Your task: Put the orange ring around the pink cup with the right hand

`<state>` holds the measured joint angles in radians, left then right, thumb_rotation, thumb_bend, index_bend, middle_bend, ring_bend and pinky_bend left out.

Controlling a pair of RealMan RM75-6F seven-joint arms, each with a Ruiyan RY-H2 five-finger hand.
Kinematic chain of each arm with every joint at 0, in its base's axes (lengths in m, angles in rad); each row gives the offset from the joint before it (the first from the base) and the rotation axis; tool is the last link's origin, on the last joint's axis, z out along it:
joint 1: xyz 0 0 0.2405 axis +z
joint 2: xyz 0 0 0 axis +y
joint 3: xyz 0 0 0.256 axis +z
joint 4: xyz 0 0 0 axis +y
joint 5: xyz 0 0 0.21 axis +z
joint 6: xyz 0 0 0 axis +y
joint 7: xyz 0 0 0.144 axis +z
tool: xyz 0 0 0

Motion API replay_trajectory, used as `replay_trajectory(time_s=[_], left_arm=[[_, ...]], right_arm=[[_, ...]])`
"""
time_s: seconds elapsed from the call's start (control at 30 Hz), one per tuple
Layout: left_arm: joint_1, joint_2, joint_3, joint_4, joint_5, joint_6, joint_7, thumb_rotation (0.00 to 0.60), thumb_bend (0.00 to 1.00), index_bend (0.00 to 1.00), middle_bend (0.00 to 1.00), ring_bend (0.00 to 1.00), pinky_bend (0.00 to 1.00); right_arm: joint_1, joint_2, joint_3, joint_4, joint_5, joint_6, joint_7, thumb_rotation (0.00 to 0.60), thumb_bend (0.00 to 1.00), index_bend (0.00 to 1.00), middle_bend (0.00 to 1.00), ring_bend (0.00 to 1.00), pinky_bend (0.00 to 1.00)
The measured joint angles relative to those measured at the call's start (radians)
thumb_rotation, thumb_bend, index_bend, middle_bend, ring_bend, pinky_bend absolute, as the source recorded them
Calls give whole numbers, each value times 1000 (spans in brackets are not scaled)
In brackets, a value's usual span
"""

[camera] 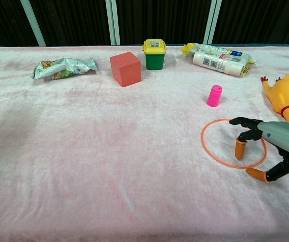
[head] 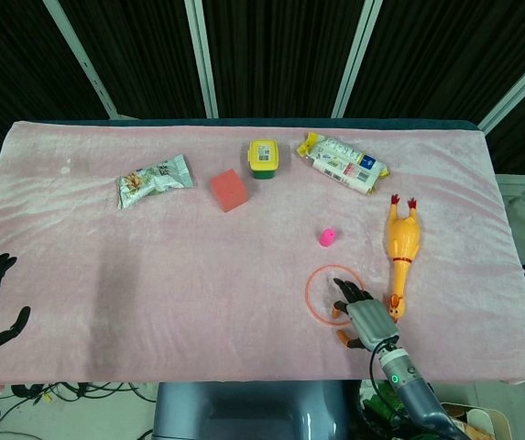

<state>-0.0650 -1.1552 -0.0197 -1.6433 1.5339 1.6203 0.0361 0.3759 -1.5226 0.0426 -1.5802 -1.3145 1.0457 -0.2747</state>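
One hand matters: my right hand (camera: pixel 265 148) is down at table level, fingers spread and empty, at the orange ring (camera: pixel 233 143), flat near the pink cup (camera: pixel 214 96). I should pinch its near rim cleanly.

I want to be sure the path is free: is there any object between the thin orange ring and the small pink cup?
Nothing visible does. Only bare pink cloth lies between the thin orange ring and the small pink cup. The right hand is down at the ring's right part; the yellow rubber chicken lies off to the right.

A lab test bench: pink cloth-covered table (head: pixel 60 266), dark curtained backdrop with metal struts (head: pixel 202 64).
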Motion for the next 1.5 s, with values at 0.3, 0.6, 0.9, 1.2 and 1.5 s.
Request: replay_trajectory(time_s=[0.3, 0.6, 0.9, 1.2, 1.5], left_arm=[[3, 6, -3, -2, 3, -12, -4, 600, 321, 118, 106, 0, 0], [7, 8, -9, -7, 3, -13, -2, 600, 321, 118, 106, 0, 0], [9, 6, -10, -8, 5, -16, 3, 600, 321, 118, 106, 0, 0], [9, 5, -14, -8, 4, -19, 5, 600, 321, 118, 106, 0, 0], [13, 2, -18, -8, 6, -18, 6, 600, 321, 118, 107, 0, 0]], right_arm=[[11, -23, 1, 47, 18, -13, 11, 600, 337, 574, 0, 3, 188], [12, -41, -9, 70, 11, -8, 17, 600, 341, 580, 0, 3, 188], [13, -51, -17, 88, 7, -8, 25, 600, 340, 578, 0, 1, 188], [13, -52, -23, 92, 3, -8, 23, 600, 340, 536, 0, 0, 188], [17, -58, -22, 95, 8, -13, 25, 600, 340, 519, 0, 0, 188]])
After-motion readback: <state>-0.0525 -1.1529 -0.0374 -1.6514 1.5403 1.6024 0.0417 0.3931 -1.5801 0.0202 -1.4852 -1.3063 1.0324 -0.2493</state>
